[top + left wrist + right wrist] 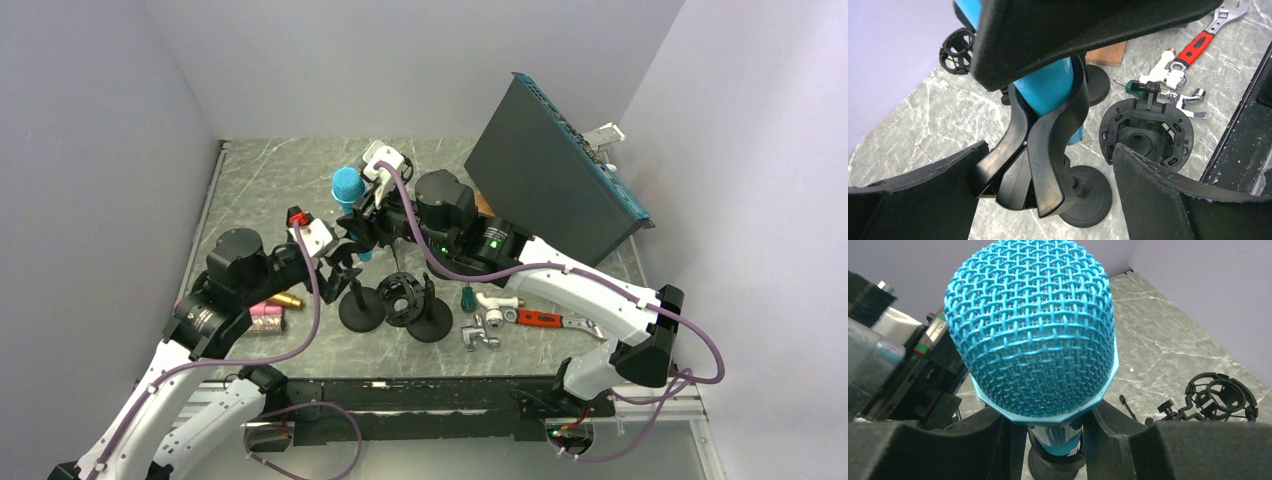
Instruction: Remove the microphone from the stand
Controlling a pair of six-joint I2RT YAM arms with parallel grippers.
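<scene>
Status: not done. The microphone (pixel 347 188) sat in the clip (pixel 1043 145) of the stand (pixel 362 312), head up and above the clip, blue handle running down through it. No gap showed between handle and clip, so I judged it fully seated.

My right gripper (pixel 1048 426) was above the clip, just under the mic head, with pads (pixel 1128 450) against the handle on both sides. I read that as clamped on the mic.

My left gripper (pixel 1050 150) was spread wide, one finger either side of the clip, level with its pinch levers. Neither finger was clearly touching the clip.

Left to do: brace or squeeze the clip, pull the mic up and out, then carry it clear. By my reading none of that had begun.

Hard to see:
- Top view: both wrists covered the clip, so only the mic head and bits of the blue handle showed.
- Left wrist: my right gripper's body hid the handle above the clip.
- Right wrist: the mic head filled the frame, and the clip below it was partly out of sight.
- Couldn't tell how hard the clip gripped.
- Couldn't tell whether a cable hung below the clip.
</scene>
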